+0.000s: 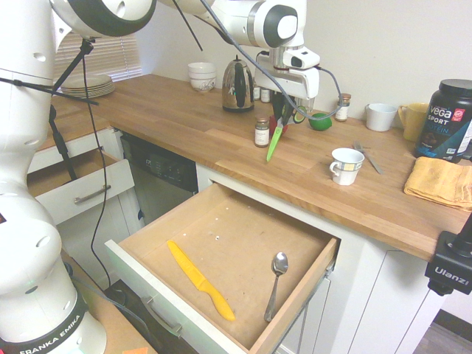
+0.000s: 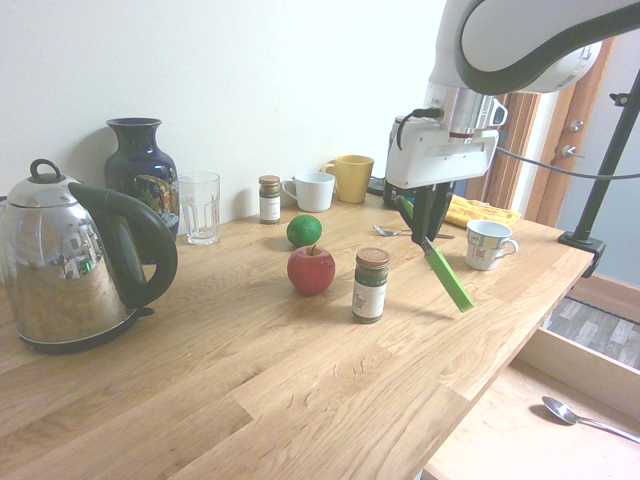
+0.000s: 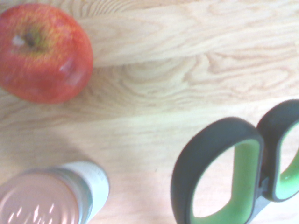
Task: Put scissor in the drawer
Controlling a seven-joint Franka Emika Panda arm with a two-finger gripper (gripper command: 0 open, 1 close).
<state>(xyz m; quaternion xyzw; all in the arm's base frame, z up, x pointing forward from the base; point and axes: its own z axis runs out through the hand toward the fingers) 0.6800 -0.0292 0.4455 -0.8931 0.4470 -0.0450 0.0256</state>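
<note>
One gripper (image 2: pixel 428 205) is clamped on the scissor (image 2: pixel 436 256), lifted above the counter just beside the spice jar (image 2: pixel 370 285), sheath slanting down. From the jar, the open drawer (image 1: pixel 147 234) lies well apart, beyond the counter edge.
</note>
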